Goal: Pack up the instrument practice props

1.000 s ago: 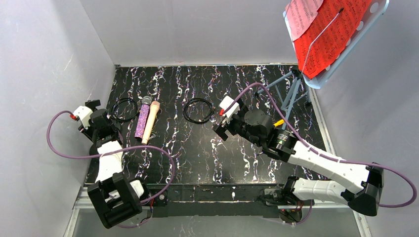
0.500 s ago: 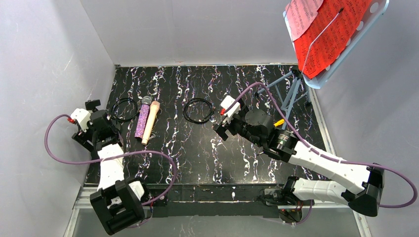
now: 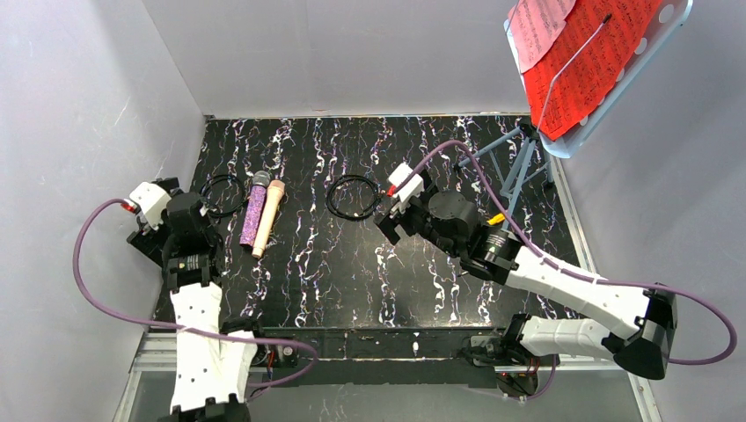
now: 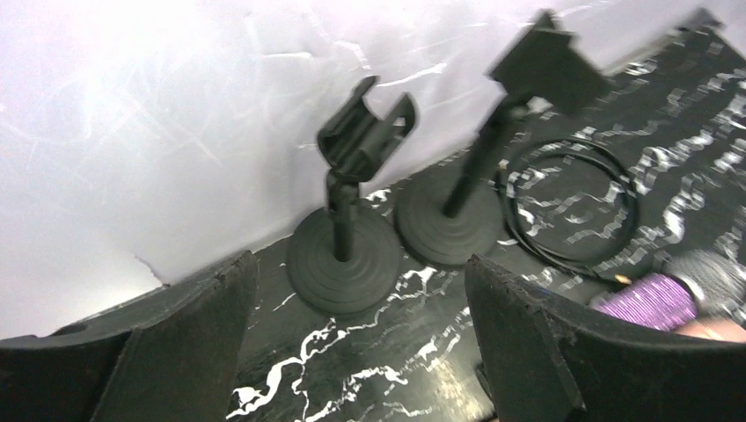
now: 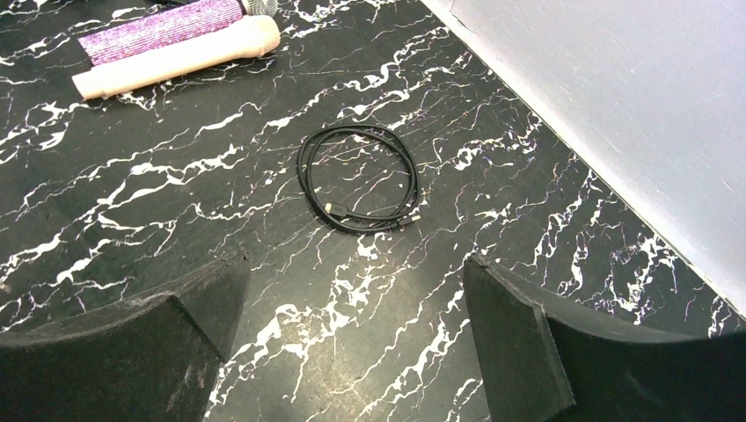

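Two short black mic posts [image 4: 345, 255] [image 4: 449, 224] stand upright side by side against the left wall. My left gripper [image 4: 359, 299] is open just short of them, with nothing between its fingers. The purple glitter microphone [image 3: 256, 214] and the cream microphone [image 3: 269, 217] lie side by side on the black marbled table [image 3: 352, 264]. My right gripper [image 3: 391, 215] hovers open and empty near the middle of the table. Red sheet-music pages [image 3: 591, 61] and a pink page [image 3: 537, 25] rest on the raised stand tray [image 3: 616, 114] at the far right.
One coiled black cable [image 3: 354, 196] lies just ahead of the right gripper, another [image 3: 222, 194] between the posts and the microphones. The stand's grey tripod legs [image 3: 521, 163] rise at the back right. A yellow handle [image 3: 497, 217] peeks out beside the right arm. Grey walls enclose the table.
My left gripper's jaws have opened wide by the mic posts, and the left arm has swung round at its base. The right gripper has edged slightly toward the coiled cable.
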Controlling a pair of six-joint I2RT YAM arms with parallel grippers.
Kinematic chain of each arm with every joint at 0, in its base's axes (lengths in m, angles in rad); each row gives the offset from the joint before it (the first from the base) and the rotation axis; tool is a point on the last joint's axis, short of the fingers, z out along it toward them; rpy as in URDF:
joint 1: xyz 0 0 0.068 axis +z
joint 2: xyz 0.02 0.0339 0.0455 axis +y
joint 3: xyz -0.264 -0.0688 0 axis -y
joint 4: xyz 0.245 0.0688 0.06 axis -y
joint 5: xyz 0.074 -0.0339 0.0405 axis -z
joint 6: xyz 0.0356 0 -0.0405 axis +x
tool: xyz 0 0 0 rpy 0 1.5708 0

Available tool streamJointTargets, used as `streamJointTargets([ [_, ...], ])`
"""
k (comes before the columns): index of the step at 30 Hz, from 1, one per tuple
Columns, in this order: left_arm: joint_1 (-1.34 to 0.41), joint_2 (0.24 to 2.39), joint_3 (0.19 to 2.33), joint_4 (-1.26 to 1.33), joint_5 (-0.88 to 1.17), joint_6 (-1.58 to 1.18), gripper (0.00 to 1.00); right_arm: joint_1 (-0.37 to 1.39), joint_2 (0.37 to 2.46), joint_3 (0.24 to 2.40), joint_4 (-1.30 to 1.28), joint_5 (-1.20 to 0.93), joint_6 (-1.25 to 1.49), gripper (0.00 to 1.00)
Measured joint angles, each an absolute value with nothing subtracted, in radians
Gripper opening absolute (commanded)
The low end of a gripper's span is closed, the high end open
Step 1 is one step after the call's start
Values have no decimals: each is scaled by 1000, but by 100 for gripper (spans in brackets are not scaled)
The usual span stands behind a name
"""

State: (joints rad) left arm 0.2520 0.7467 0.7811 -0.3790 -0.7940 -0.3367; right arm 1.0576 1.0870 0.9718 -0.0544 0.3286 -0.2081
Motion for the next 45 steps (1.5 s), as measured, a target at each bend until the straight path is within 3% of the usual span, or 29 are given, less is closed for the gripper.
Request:
streamJointTargets([
  [2, 206, 715, 810, -407, -772, -309, 98, 1058, 1108, 984, -46, 339, -201, 99],
  [16, -93, 594, 965, -533, -413, -104, 98, 1041, 1249, 1134, -57, 529, -178, 99],
  [26, -219, 582, 976, -516, -113, -15, 98, 872, 1307, 1182, -141, 651, -93, 99],
  [38, -355, 554, 718, -400, -5, 7, 98, 758, 1357, 1182, -200, 925, 2, 99],
  [45, -421, 535, 574, -290, -28, -8, 98, 669, 1514, 1202, -160, 1134, 39, 99],
])
